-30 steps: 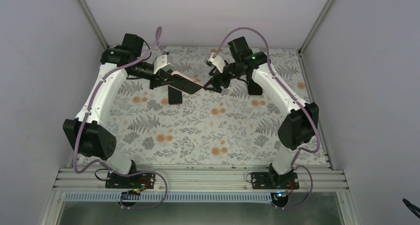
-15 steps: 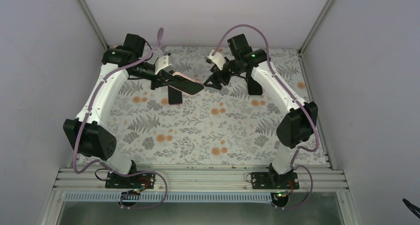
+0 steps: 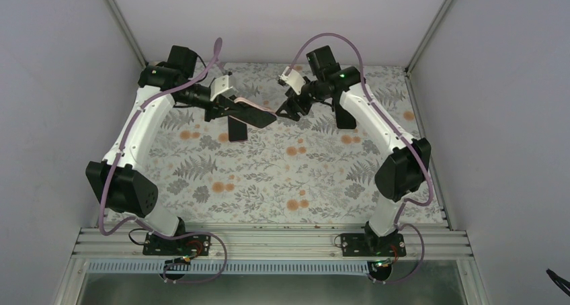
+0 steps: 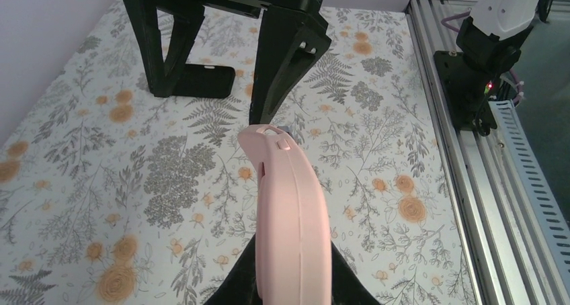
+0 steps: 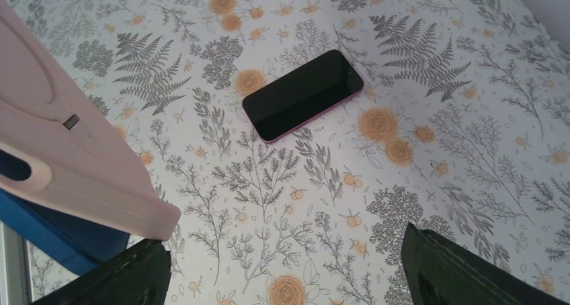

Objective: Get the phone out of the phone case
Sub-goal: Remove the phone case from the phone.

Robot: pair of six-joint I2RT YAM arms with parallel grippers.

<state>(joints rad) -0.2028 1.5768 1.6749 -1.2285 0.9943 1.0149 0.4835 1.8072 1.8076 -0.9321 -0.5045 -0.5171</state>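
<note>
Phone (image 5: 302,93) lies flat, screen up, on the flowered table (image 5: 470,150), toward its far edge and left of centre, apparently not the one to be freed. The left gripper (image 3: 225,108) pinches the pink phone case (image 4: 292,211) by one end, aloft over the table, probably so the phone still in it can be taken out. The right gripper (image 5: 286,268) hovers beside the case's free end, fingers spread wide, holding nothing.
</note>
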